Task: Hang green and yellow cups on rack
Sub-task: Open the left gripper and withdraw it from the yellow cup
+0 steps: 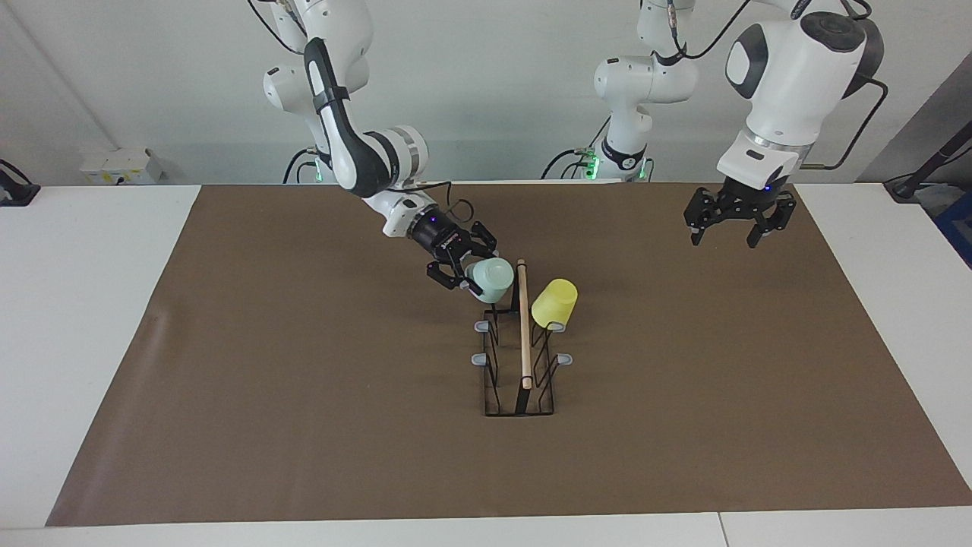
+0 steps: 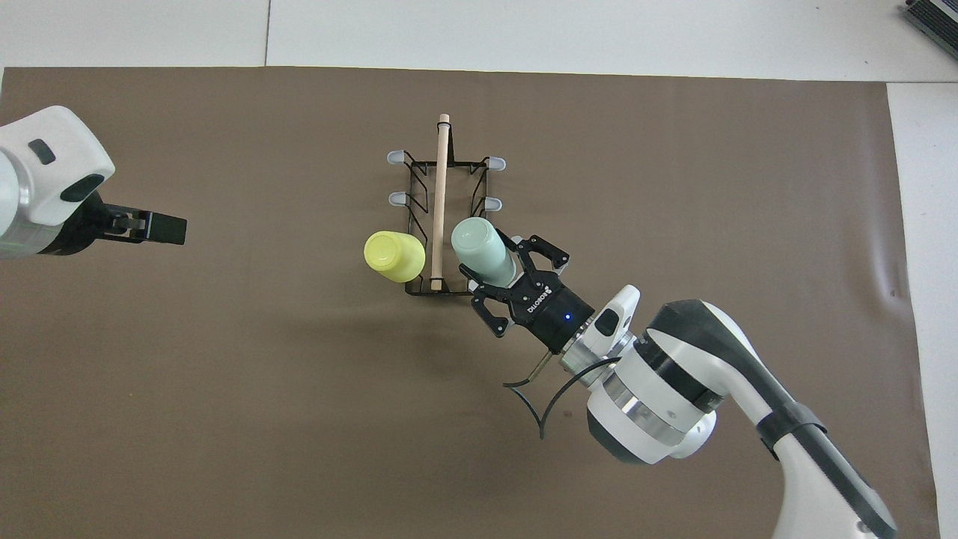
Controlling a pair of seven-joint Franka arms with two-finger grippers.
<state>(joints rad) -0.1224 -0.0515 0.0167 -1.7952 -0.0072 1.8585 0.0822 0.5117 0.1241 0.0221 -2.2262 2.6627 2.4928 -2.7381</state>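
The black wire rack (image 1: 519, 412) with its wooden rod (image 1: 523, 327) stands mid-mat; it also shows in the overhead view (image 2: 449, 166). The yellow cup (image 1: 555, 301) hangs upside down and tilted on the prong nearest the robots, on the left arm's side (image 2: 394, 255). My right gripper (image 1: 472, 267) is shut on the mint green cup (image 1: 492, 278) and holds it tilted, base toward the rod, over the rack's end nearest the robots on the right arm's side (image 2: 481, 249). My left gripper (image 1: 725, 239) is open and empty, up over the mat toward the left arm's end, moving away from the rack.
A brown mat (image 1: 304, 380) covers the white table. Several grey-tipped prongs (image 1: 479, 358) of the rack stand bare. A grey box (image 1: 121, 165) sits by the wall at the right arm's end.
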